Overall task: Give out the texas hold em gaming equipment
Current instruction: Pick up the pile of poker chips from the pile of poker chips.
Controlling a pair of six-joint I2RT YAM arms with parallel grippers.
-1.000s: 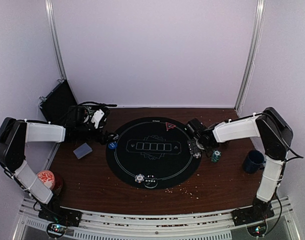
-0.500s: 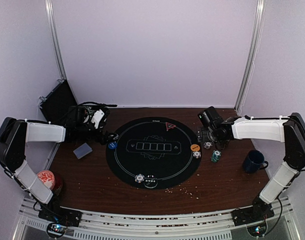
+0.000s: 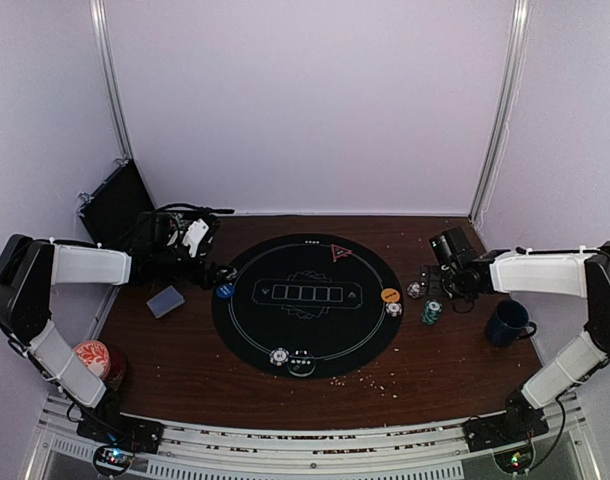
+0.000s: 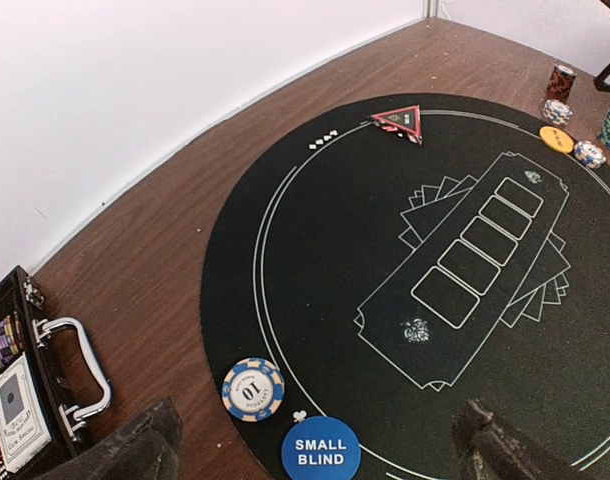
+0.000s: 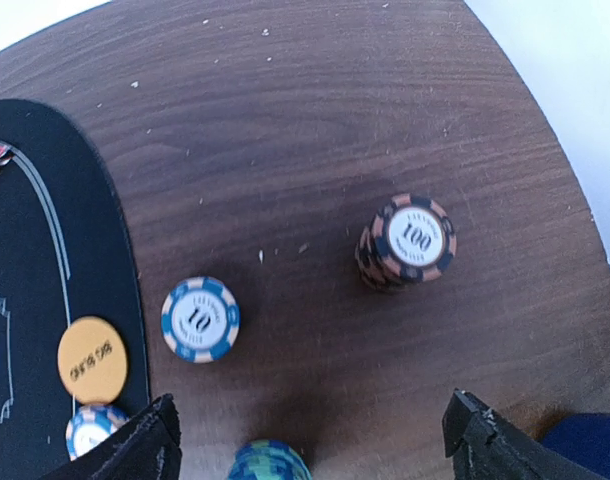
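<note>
As left end effector (image 4: 315, 408) and right end effector (image 5: 312, 405) gape, the latter hangs beyond the mat's (image 5: 35, 260) edge.

Wooden table (image 3: 185, 350), matt black mat (image 3: 355, 330)

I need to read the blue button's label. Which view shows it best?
Left wrist: the blue button sits close, reading SMALL BLIND. The top external view shows only a small blue dot at the mat's left edge; the right wrist view misses it.

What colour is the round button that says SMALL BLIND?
Blue, with white letters. The small blind button shows best in the left wrist view.
</note>
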